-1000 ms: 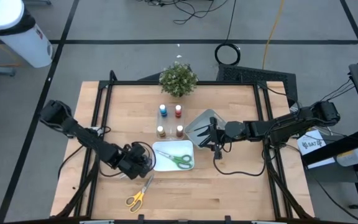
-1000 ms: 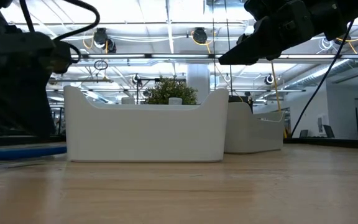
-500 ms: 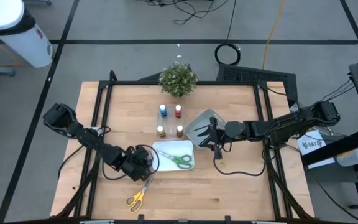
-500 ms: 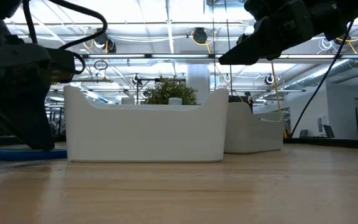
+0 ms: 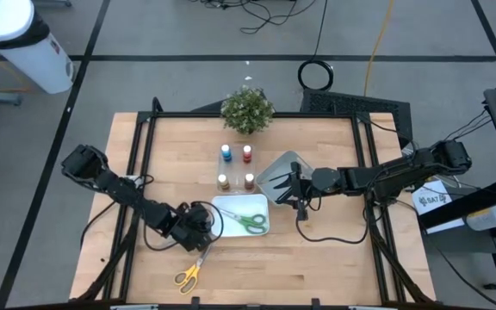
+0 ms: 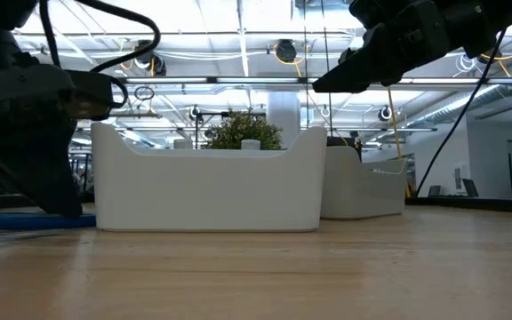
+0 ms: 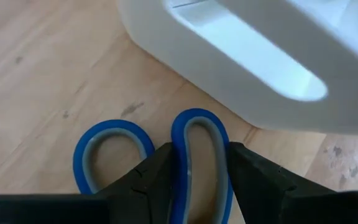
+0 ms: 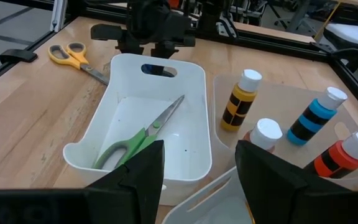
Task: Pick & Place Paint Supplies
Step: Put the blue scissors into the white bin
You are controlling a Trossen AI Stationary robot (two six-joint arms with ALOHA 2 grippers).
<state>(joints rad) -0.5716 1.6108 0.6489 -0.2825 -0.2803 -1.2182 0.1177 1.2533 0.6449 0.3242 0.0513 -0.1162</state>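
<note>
Blue-handled scissors (image 7: 114, 158) lie flat on the wood beside the white tray (image 5: 231, 203), and show as a blue strip (image 6: 25, 219) in the low view. My left gripper (image 7: 201, 152) is down on them, still part open around one handle loop; in the high view the gripper (image 5: 196, 229) hides them. Green-handled scissors (image 5: 250, 222) lie in the white tray. Yellow-handled scissors (image 5: 192, 269) lie near the table's near edge. Several paint bottles (image 5: 236, 167) stand upright behind the tray. My right gripper (image 5: 294, 186) hangs open above the grey tray (image 5: 284, 164). My left gripper has the blue scissors' handle loop nearest the white tray (image 7: 199, 134) between its two fingers. One finger (image 7: 154, 177) sits between the two loops, the other (image 7: 250, 174) on the loop's outer side. The fingers slant down from above. The scissors lie on the table.
A leafy potted plant (image 5: 247, 109) stands at the far edge. A black frame (image 5: 140, 164) runs around the tabletop. Bare wood (image 5: 317, 258) lies on the near right. In the right wrist view the bottles (image 8: 319, 115) stand close to my right fingers.
My left gripper has moved a little toward the table's near edge and down onto the blue scissors beside the white tray.
</note>
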